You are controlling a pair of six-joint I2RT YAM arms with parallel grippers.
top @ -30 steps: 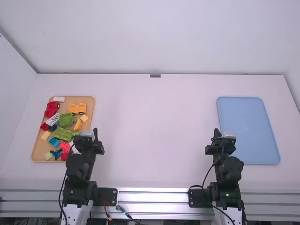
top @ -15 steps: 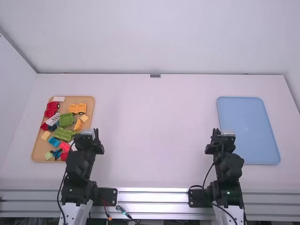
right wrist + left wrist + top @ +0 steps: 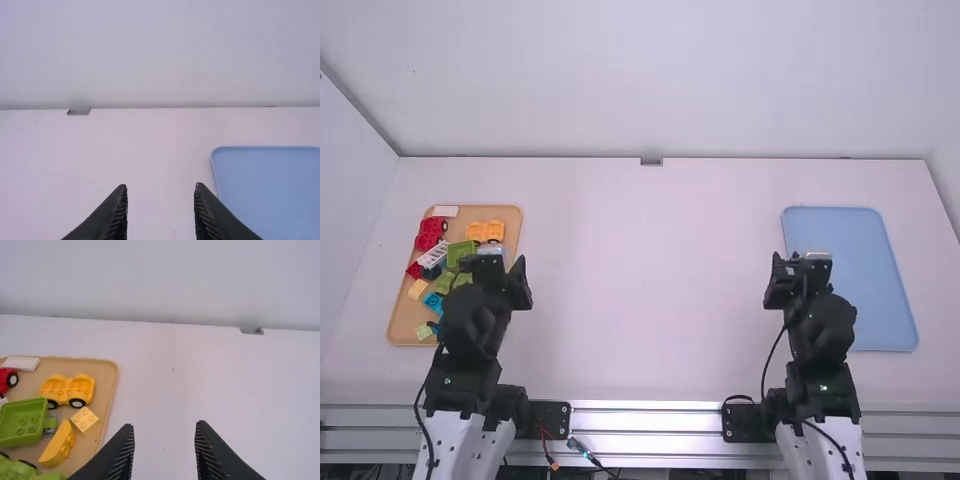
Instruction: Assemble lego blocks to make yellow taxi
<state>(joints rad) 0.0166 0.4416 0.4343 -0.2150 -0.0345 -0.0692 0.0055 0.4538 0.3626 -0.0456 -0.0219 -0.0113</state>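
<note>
Bricks for your yellow taxi lie in the tan tray (image 3: 402, 322) near the worktop's (image 3: 650, 300) left edge. You can see the yellow car base (image 3: 57, 391) on its black wheels towards the tray's far right corner. Near the tray's right edge you have a yellow square block (image 3: 84, 419), with a curved yellow piece (image 3: 59, 442) just beside it. A white flat piece (image 3: 445, 211) lies in the far left corner, with a red wheeled piece (image 3: 430, 232) just nearer you; a green box-shaped piece (image 3: 22, 422) lies further in.

Your left gripper (image 3: 502, 262) is by the tray's right edge, its fingers spread with nothing between them. Your right gripper (image 3: 800, 262) is likewise spread and holds nothing, by the left edge of the blue tray (image 3: 840, 235), which lies near the worktop's right edge.
</note>
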